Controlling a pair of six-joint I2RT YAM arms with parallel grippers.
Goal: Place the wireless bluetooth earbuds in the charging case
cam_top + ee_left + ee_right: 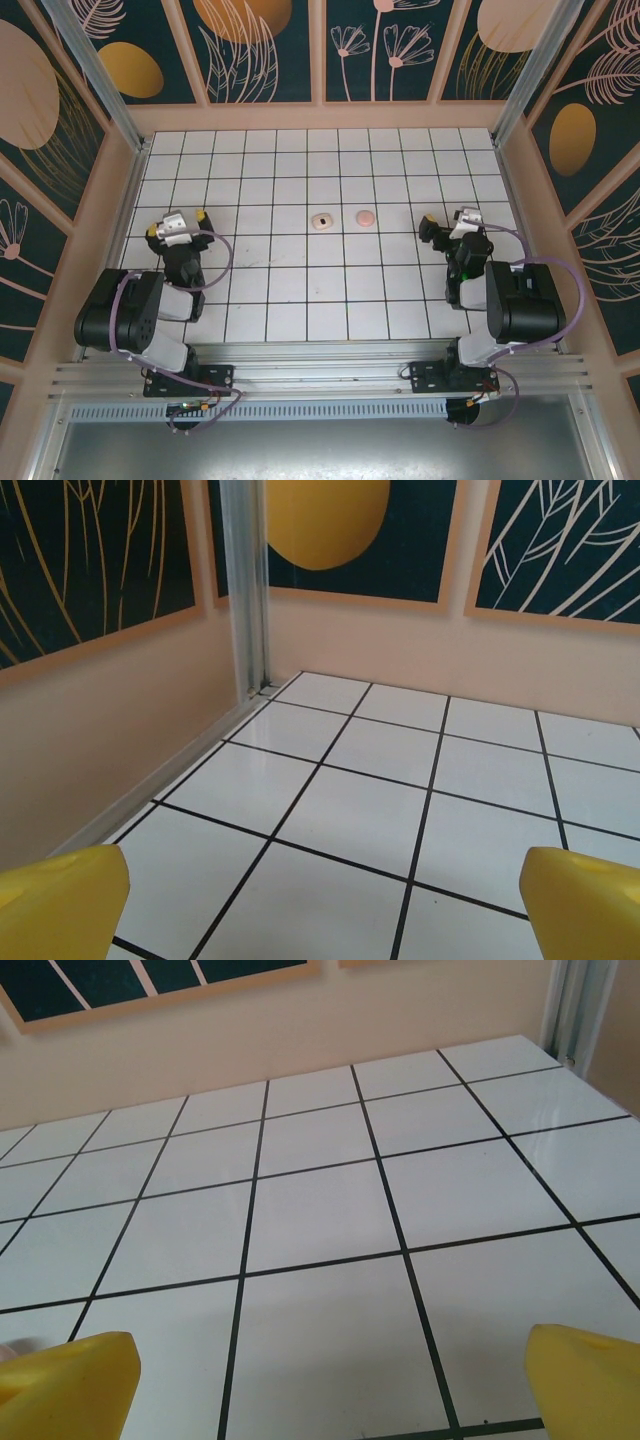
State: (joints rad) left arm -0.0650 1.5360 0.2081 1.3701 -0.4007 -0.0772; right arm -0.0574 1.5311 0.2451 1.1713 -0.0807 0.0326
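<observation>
The charging case point(365, 217) is a small salmon-pink pebble lying shut on the white tiles near the table's middle. The earbuds are out of view. My left gripper point(176, 222) hovers at the table's left side, well to the left of the case. It is open, and in the left wrist view its yellow fingertips point(60, 905) stand wide apart over bare tile, the left gripper point(325, 905) holding nothing. My right gripper point(448, 226) sits to the right of the case. It is open too, with bare tile between the right gripper's point(330, 1385) yellow fingertips point(590, 1380).
A small beige piece with a dark centre point(321, 221) lies just left of the case. Peach walls point(320, 116) with an aluminium post point(245, 590) at the back left corner ring the tiled floor point(320, 290). A pale blur point(15, 1345) shows at the right wrist view's left edge.
</observation>
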